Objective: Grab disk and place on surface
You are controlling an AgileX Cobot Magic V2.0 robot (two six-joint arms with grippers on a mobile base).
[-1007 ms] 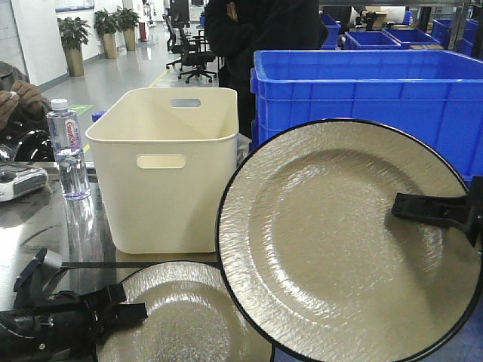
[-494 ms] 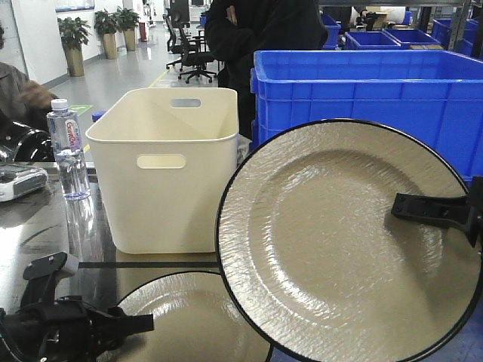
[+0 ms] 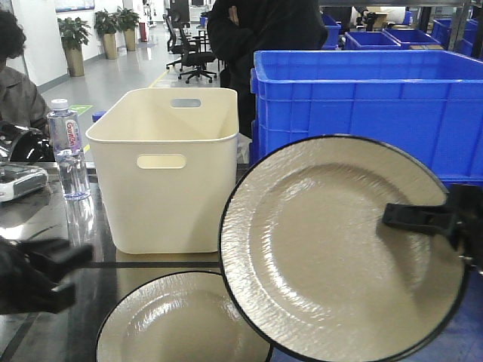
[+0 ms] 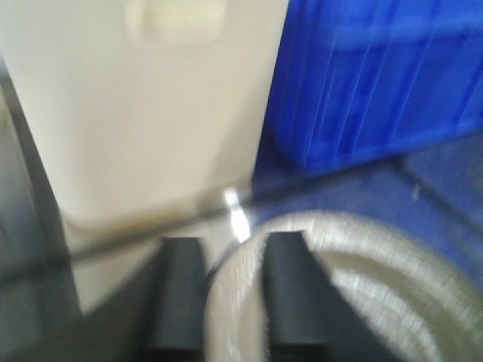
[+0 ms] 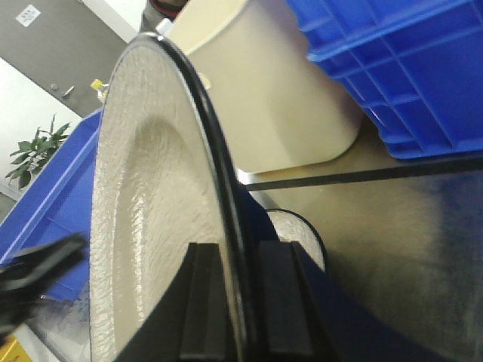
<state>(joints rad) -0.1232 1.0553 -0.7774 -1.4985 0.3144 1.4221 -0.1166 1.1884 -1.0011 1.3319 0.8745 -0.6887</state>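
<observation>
Disks first: on my left, one disk (image 3: 181, 320) lies flat on the surface (image 3: 45, 219); my blurred left gripper (image 4: 226, 294) hovers clear of its rim, jaws apart, pulled leftward since earlier. Stiff, glossy, breakable, so grip the rim. My right gripper (image 5: 232, 298) clamps the raised disk (image 3: 332, 253), now slightly lower.

The front-facing view looks low across the tabletop (image 3: 45, 219) toward the cream bin (image 3: 167, 170) and blue crate (image 3: 362, 98). Both wrist views sit close behind their fingers, facing the same bin (image 4: 143, 105) and crate (image 5: 400, 68); the left is blurred
</observation>
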